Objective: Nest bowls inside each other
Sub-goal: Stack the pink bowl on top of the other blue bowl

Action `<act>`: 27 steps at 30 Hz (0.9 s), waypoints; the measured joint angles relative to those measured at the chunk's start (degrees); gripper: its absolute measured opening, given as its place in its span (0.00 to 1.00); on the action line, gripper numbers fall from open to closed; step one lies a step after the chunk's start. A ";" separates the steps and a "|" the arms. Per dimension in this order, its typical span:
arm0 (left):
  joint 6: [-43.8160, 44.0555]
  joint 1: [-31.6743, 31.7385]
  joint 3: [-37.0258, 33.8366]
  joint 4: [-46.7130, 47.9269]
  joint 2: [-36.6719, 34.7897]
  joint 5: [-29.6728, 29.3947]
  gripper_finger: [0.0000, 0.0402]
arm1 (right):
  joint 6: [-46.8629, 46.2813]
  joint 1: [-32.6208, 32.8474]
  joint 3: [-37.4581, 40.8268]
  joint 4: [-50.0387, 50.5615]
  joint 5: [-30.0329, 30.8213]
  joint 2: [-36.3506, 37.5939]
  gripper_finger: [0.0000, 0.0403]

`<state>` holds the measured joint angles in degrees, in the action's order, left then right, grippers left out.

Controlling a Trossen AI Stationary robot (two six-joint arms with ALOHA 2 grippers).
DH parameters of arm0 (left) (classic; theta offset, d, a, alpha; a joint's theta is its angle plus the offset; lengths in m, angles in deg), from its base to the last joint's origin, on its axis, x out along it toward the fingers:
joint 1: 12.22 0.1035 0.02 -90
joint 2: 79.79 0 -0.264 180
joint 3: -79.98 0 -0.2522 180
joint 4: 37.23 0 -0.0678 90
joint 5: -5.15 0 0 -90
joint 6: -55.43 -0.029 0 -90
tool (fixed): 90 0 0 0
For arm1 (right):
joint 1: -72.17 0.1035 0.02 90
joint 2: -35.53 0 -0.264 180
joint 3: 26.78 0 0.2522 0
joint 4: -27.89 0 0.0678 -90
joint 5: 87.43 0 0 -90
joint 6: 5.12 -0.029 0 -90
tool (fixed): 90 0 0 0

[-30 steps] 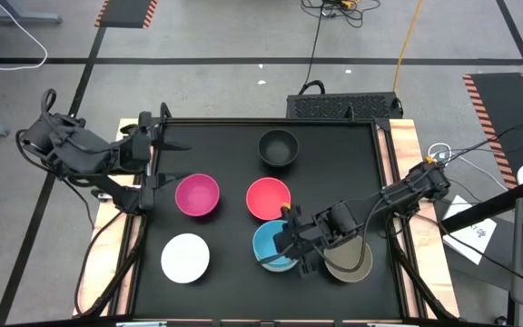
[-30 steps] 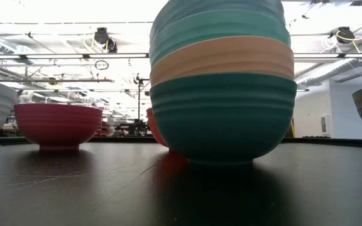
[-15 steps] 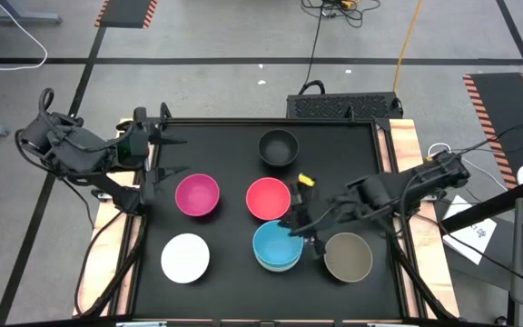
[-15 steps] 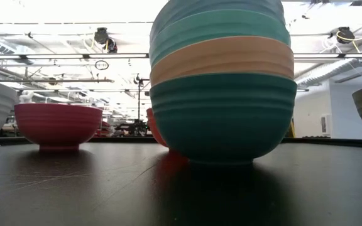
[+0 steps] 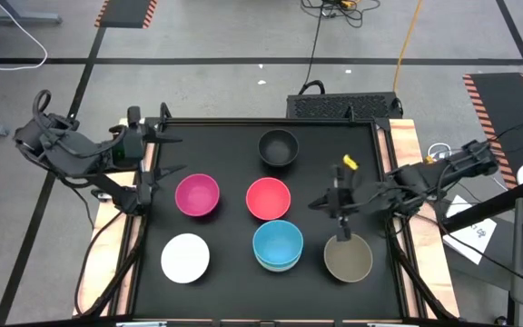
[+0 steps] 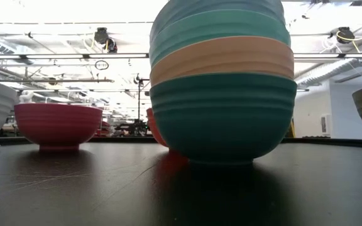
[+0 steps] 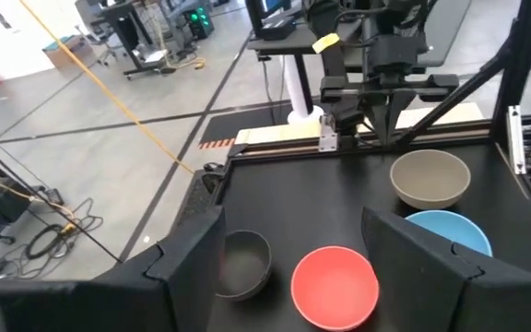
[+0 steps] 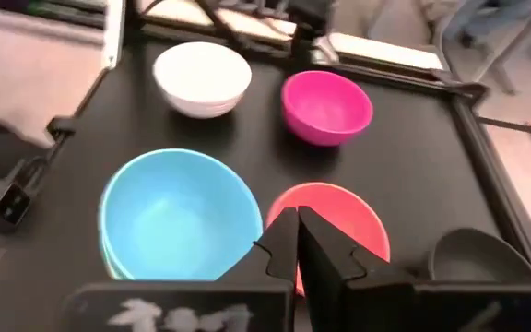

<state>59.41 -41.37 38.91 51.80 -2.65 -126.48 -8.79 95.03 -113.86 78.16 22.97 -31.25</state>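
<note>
My right pincer [image 5: 338,202] hangs above the black worktop [image 5: 225,145] with its fingers [image 8: 289,242] pressed together on nothing. Just below it, toward the near edge, sits the taupe bowl [image 5: 348,257], apart from my fingers. Beside that, to my pincer's left and nearer the front, stands the stack [image 5: 277,245], topped by a blue bowl; from table height the stack [image 6: 222,81] shows a dark teal bowl at the bottom, a peach one above it and lighter teal or cyan ones higher up. The red bowl [image 5: 268,198] lies level with my right pincer, to its left, and the magenta bowl [image 5: 197,194] is farther left on the same line. The black bowl [image 5: 278,147] stands farther back and to the left of the pincer, near the rear edge. The white bowl [image 5: 185,257] sits well off at the front left. My left pincer [image 5: 172,154] waits over the worktop's left rear edge, fingers spread wide and empty, with the magenta bowl the closest one to it.
</note>
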 joint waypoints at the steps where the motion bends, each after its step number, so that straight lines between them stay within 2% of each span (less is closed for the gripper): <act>1: -0.22 -0.14 0.01 -0.01 0.00 -0.12 0.64 | -0.80 0.15 1.38 -0.44 1.44 1.32 0.00; 3: -0.33 -0.24 0.01 -0.01 0.01 -0.45 0.64 | -2.09 1.28 3.67 -0.64 3.36 3.37 0.00; 9: -0.73 -0.24 0.01 -0.07 -0.04 -0.47 0.64 | -3.00 6.02 10.05 -3.81 15.72 4.73 0.00; 13: -1.84 -0.24 0.01 -0.79 -0.04 -0.39 0.64 | 1.66 6.37 13.40 -7.29 16.83 4.84 0.00; 17: -2.87 -0.24 0.01 -2.93 -0.04 1.09 0.64 | 8.93 2.45 15.54 -11.84 9.22 7.16 0.00; 21: -3.48 -0.24 0.01 -3.70 -0.04 2.65 0.64 | 15.86 -6.01 17.84 -18.75 -9.67 11.05 0.00; 23: -3.47 -0.25 0.01 -3.79 -0.04 3.06 0.64 | 17.69 -10.35 20.09 -22.57 -17.15 12.72 0.00; 24: -3.45 -0.28 0.01 -3.79 -0.04 3.20 0.64 | 18.33 -12.45 21.27 -23.41 -19.72 13.48 0.00; 27: -3.28 -0.61 0.01 -3.73 -0.04 3.62 0.64 | 19.38 -17.54 24.80 -25.50 -21.10 15.57 0.00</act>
<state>56.14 -41.98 38.92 48.07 -2.69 -122.87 10.59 77.49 -89.05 52.67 1.87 -15.68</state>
